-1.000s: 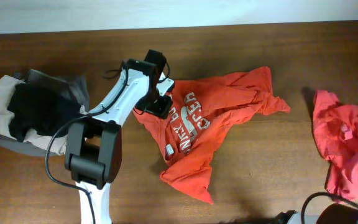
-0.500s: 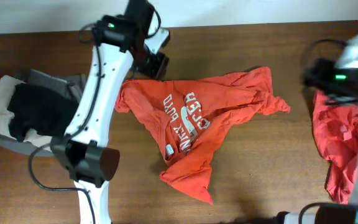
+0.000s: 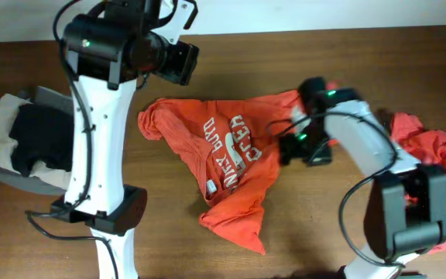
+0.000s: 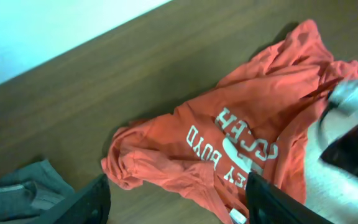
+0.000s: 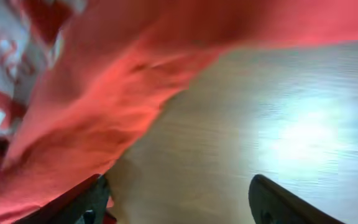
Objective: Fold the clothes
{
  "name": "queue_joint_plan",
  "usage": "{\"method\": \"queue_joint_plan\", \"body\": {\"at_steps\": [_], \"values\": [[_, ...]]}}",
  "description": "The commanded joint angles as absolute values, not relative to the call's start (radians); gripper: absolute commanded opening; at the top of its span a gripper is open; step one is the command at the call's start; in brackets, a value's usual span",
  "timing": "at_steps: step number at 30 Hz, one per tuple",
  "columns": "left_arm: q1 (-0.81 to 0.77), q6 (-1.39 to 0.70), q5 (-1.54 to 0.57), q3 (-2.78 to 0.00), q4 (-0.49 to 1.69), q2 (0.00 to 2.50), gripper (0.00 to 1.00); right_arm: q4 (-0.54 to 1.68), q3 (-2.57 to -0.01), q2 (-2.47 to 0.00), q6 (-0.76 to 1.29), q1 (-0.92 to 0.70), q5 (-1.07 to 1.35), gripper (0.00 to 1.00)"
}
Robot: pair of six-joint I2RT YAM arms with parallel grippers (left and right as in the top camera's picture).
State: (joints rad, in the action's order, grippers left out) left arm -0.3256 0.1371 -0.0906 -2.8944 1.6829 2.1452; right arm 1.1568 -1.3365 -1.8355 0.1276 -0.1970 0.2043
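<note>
Jaws are being held spread, nothing pinched: left gripper (image 4: pixel 180 202) high over the crumpled orange-red T-shirt (image 3: pixel 231 167), right gripper (image 5: pixel 182 199) low at its right edge.

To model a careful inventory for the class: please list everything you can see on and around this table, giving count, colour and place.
orange-red cloth T-shirt with white letters: one, orange-red, crumpled at the table's middle
red cloth garment: one, red, crumpled at the right edge
pile of cream, black and grey cloths: one pile, at the left edge
brown wooden table: one, brown, under everything
left gripper: one, black fingers, open, raised above the T-shirt's left part
right gripper: one, black fingers, open, low at the T-shirt's right side
</note>
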Motion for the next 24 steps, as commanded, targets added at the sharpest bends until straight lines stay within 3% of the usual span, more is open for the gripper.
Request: {"method": "queue_joint_plan", "body": {"at_steps": [1, 8, 12, 14, 15, 16, 19, 24], "values": [[-0.319, 0.144, -0.063, -2.918, 1.686, 2.092, 0.70, 1.139, -1.263, -1.815, 0.162, -0.282, 0.210, 0.78], [-0.319, 0.144, -0.063, -2.918, 1.687, 2.090, 0.70, 1.053, -1.181, -1.815, 0.216, -0.381, 0.354, 0.74], [-0.319, 0.144, -0.063, -2.918, 1.687, 2.090, 0.70, 0.956, -1.178, -1.815, 0.281, -0.393, 0.348, 0.57], [-0.319, 0.144, -0.064, -2.918, 1.687, 2.090, 0.70, 0.930, -1.179, -1.815, 0.318, -0.392, 0.348, 0.38], [-0.319, 0.144, -0.063, -2.918, 1.687, 2.090, 0.70, 0.937, -1.180, -1.812, 0.320, -0.392, 0.340, 0.22], [-0.319, 0.144, -0.063, -2.918, 1.687, 2.090, 0.70, 0.947, -1.183, -1.808, 0.320, -0.392, 0.316, 0.17], [-0.319, 0.144, -0.062, -2.918, 1.687, 2.090, 0.71, 1.010, -1.208, -1.773, 0.320, -0.392, 0.177, 0.08], [-0.317, 0.141, -0.008, -2.880, 1.687, 2.096, 0.70, 1.090, -1.241, -1.674, 0.315, -0.392, 0.036, 0.05]]}}
